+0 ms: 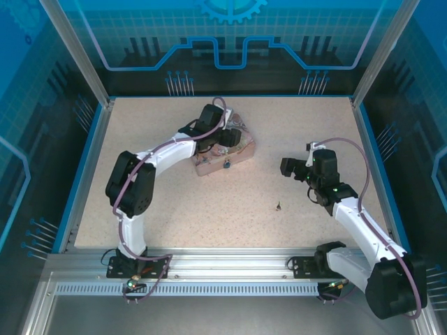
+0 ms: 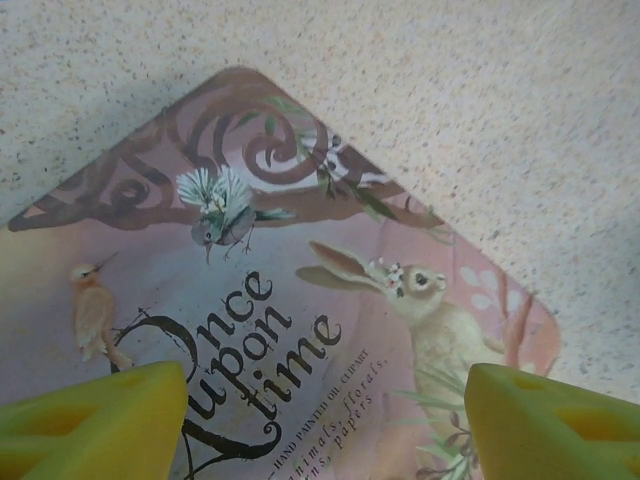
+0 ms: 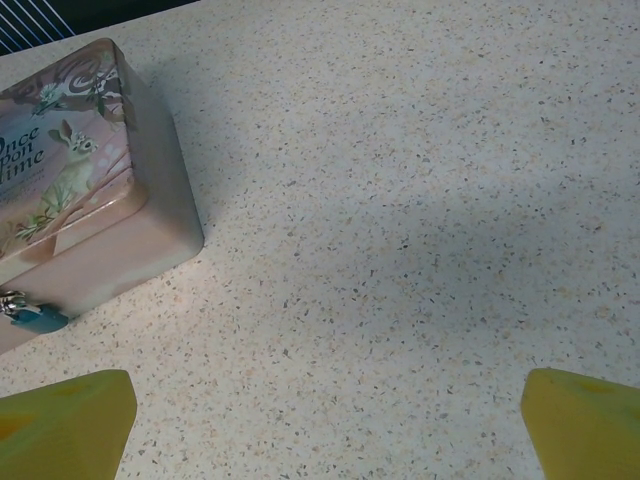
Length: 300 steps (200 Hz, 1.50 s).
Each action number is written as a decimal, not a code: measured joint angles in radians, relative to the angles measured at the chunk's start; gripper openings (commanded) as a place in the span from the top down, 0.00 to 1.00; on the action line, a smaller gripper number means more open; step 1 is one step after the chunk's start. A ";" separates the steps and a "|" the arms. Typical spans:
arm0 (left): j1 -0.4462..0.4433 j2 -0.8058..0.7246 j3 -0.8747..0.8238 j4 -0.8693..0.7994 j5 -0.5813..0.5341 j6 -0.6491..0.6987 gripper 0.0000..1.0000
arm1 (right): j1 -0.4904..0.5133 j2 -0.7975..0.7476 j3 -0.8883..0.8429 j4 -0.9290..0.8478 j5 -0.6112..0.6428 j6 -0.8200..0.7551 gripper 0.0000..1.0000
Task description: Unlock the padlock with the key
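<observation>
The tiny padlock (image 1: 227,166), bluish with a brass glint, hangs on the front face of the pink picture tin (image 1: 225,152). In the right wrist view the padlock (image 3: 32,316) sits at the tin's (image 3: 90,200) lower front edge. The key (image 1: 279,206), a thin dark sliver, lies alone on the table in front of and to the right of the tin. My left gripper (image 1: 229,137) hovers over the tin lid (image 2: 300,300), open (image 2: 325,425), holding nothing. My right gripper (image 1: 288,168) is open (image 3: 325,430) over bare table, to the right of the tin and behind the key.
The speckled tabletop (image 1: 209,216) is bordered by a blue rim and dark walls (image 1: 84,63). Free surface lies between the tin and the right arm and along the near edge.
</observation>
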 measured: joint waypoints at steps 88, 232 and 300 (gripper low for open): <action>-0.023 0.064 0.009 -0.020 -0.098 0.013 0.39 | 0.003 -0.029 0.000 -0.002 0.008 0.003 0.00; -0.153 -0.198 -0.362 0.104 -0.151 -0.185 0.48 | 0.034 -0.054 0.000 -0.143 0.034 0.032 0.00; -0.163 -0.234 -0.368 0.066 -0.131 -0.237 0.34 | 0.093 -0.067 0.000 -0.279 -0.041 0.133 0.22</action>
